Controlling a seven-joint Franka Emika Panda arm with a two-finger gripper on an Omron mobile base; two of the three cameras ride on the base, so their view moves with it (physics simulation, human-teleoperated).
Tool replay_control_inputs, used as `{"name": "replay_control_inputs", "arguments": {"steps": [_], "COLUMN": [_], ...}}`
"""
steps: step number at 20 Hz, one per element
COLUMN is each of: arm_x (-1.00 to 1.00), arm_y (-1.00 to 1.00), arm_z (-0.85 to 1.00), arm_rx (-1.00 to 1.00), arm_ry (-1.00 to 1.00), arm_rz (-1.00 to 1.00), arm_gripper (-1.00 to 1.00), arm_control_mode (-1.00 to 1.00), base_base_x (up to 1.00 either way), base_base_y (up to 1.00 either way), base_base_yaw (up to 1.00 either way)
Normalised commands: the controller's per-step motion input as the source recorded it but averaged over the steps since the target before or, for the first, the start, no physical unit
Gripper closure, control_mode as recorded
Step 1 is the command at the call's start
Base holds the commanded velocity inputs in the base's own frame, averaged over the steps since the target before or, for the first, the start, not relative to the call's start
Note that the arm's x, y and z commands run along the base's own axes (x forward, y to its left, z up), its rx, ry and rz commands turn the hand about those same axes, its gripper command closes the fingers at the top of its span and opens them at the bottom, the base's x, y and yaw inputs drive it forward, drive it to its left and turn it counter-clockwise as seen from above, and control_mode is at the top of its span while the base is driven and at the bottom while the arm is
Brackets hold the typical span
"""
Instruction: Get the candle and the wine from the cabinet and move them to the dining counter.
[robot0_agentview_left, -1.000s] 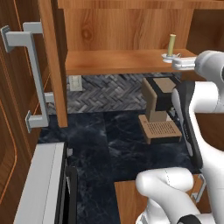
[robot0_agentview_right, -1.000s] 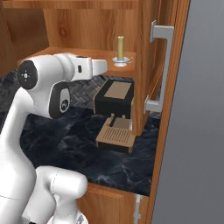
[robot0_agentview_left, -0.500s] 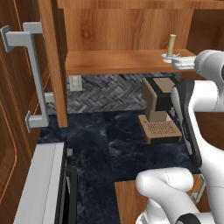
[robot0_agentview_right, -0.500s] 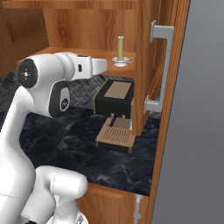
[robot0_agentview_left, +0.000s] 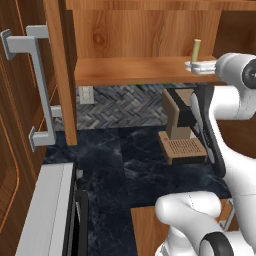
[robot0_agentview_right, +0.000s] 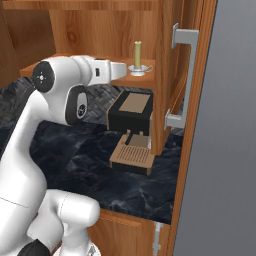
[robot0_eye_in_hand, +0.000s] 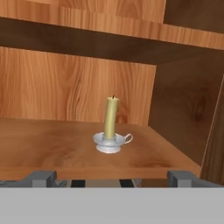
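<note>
Cabinet (robot0_agentview_left: 145, 30) doors open, arm reaching up to shelf level. Candle (robot0_eye_in_hand: 111, 125) sits upright on the wooden shelf (robot0_eye_in_hand: 52, 151), near the right-hand end, in a small silvery holder w/ a little loop handle. Seen along the hand, candle's dead ahead, between the two fingers (robot0_eye_in_hand: 41, 178) but further back on the shelf, not touching. Fingers spread wide, nothing held.

From the right base cam: candle (robot0_agentview_right: 137, 56) just beyond the hand, close to the cabinet's inner wall, open door w/ grey bar handle (robot0_agentview_right: 181, 75) to its right. From the left base cam: candle (robot0_agentview_left: 196, 52) pokes up just behind the arm's wrist.

Below the shelf: coffee machine (robot0_agentview_right: 131, 131) on the dark marble counter (robot0_agentview_left: 145, 170), herringbone tile (robot0_agentview_left: 125, 105) behind. Left door handle (robot0_agentview_left: 37, 90) swung out toward cam.
</note>
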Motion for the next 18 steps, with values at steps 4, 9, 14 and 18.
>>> {"name": "replay_control_inputs", "arguments": {"steps": [4, 9, 14, 18], "arm_x": [0.38, 0.31, 0.38, 0.31], "arm_y": [-0.08, -0.07, 0.0, 0.0], "arm_z": [0.03, 0.08, 0.01, 0.0], "arm_rx": [0.0, 0.0, 0.05, 0.11], "arm_ry": [0.0, 0.0, 0.01, 0.0], "arm_rz": [0.02, 0.01, 0.0, 0.0], "arm_gripper": [-1.0, -1.0, -1.0, -1.0], "arm_control_mode": [-1.0, -1.0, -1.0, -1.0], "base_base_x": [0.0, 0.0, 0.0, 0.0], "base_base_y": [0.0, 0.0, 0.0, 0.0], "base_base_yaw": [0.0, 0.0, 0.0, 0.0]}}
